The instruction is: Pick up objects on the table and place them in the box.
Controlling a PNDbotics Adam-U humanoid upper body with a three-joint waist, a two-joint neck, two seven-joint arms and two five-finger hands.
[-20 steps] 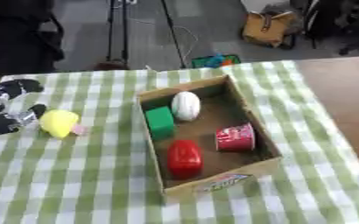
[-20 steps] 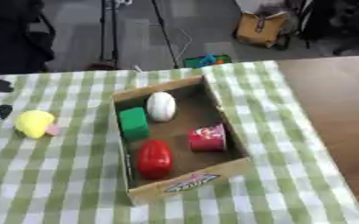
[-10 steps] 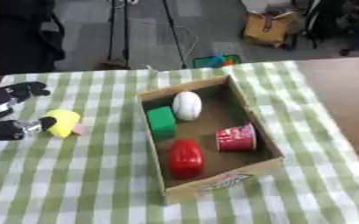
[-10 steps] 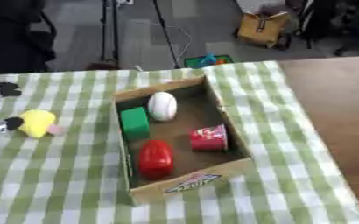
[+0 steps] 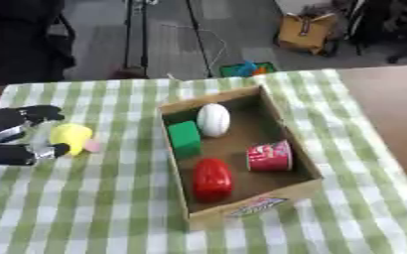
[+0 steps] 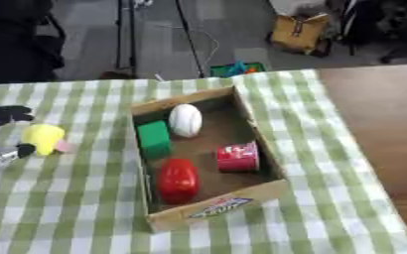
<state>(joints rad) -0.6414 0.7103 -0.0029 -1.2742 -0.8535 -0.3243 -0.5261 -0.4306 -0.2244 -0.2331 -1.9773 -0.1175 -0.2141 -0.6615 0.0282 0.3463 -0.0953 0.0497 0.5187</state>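
A shallow brown cardboard box (image 5: 281,116) lies open on a green-and-white checked tablecloth (image 5: 102,208), slightly askew, with a printed label on its near wall. Inside the box, a white baseball (image 5: 213,119) sits toward the far end, a green block (image 5: 185,139) lies just left of it against the left wall, a glossy red rounded object (image 5: 211,179) lies toward the near end, and a small red cup with a pale rim (image 5: 269,156) lies on its side near the right wall. Well to the left of the box, a yellow rounded object with a small pink part (image 5: 73,139) rests on the cloth. The robot's black left hand (image 5: 14,141) reaches in from the left edge and brackets it, fingers spread apart, one above the yellow object and another touching its lower left side; whether it is gripped cannot be told. The right hand does not show.
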